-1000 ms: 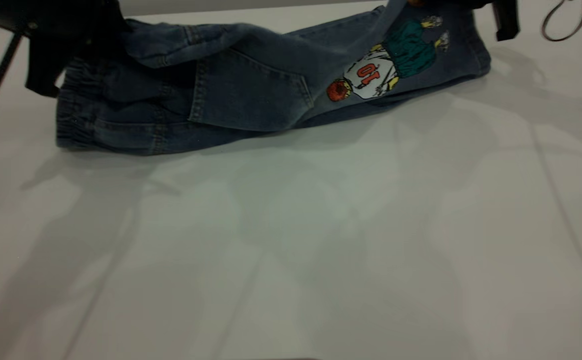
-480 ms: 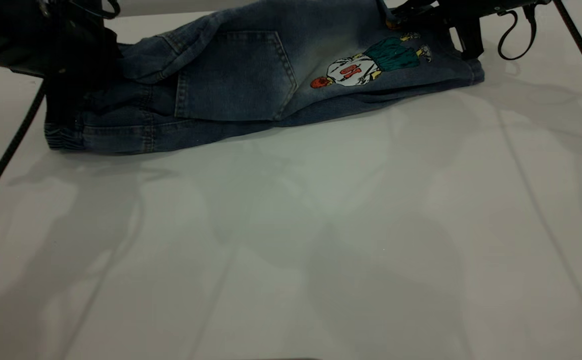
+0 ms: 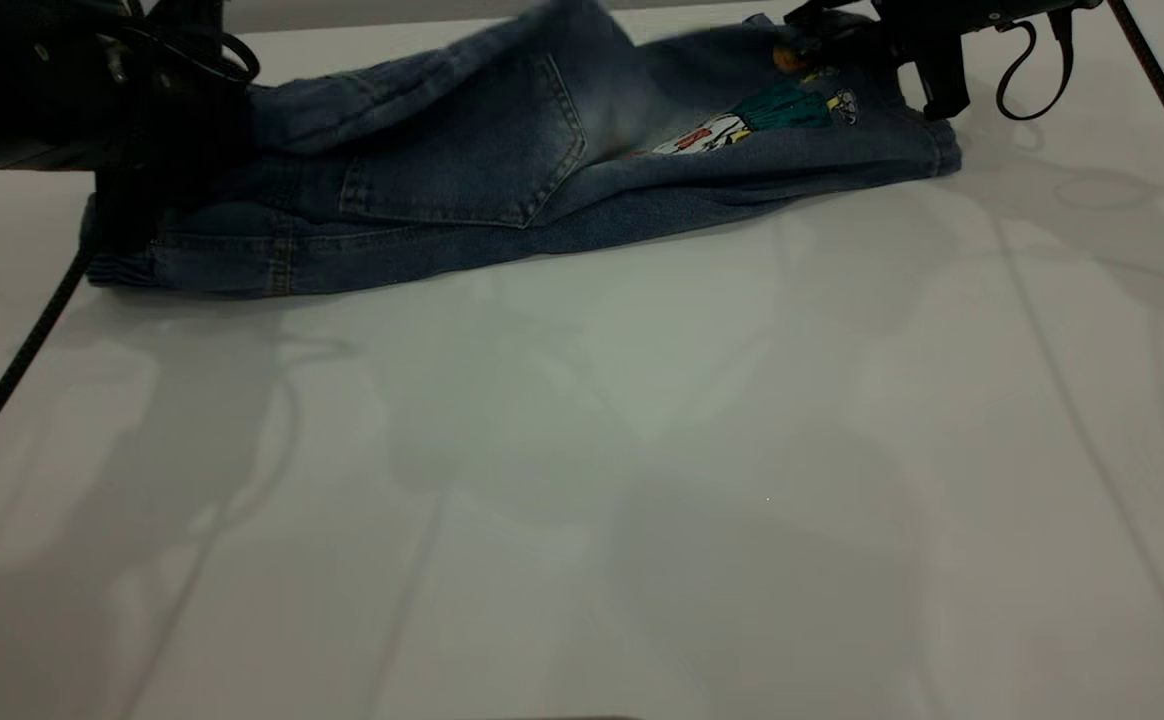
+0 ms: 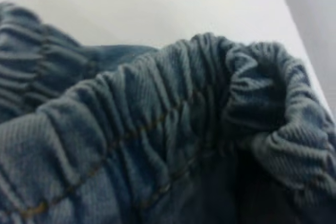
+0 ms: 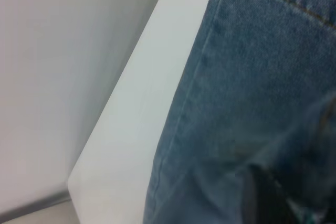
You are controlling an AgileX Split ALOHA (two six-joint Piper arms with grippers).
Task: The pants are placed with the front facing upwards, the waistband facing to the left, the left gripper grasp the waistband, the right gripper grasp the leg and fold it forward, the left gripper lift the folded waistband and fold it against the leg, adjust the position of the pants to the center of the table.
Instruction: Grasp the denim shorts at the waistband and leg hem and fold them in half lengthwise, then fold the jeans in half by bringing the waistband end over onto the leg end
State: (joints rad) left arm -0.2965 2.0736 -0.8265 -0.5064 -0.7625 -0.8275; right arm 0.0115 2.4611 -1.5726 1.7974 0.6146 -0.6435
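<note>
The pants, soft limp denim lying lengthwise along the far edge of the tabletop, will sag wherever unsupported, so we judge the thick gathered waistband and the stitched leg hem the firmest holds. We see the left hand at the waistband end and the right hand over the leg end, but cannot tell whether either is clamped on cloth. We note the drop just behind the pants and broad open room toward the near side.
</note>
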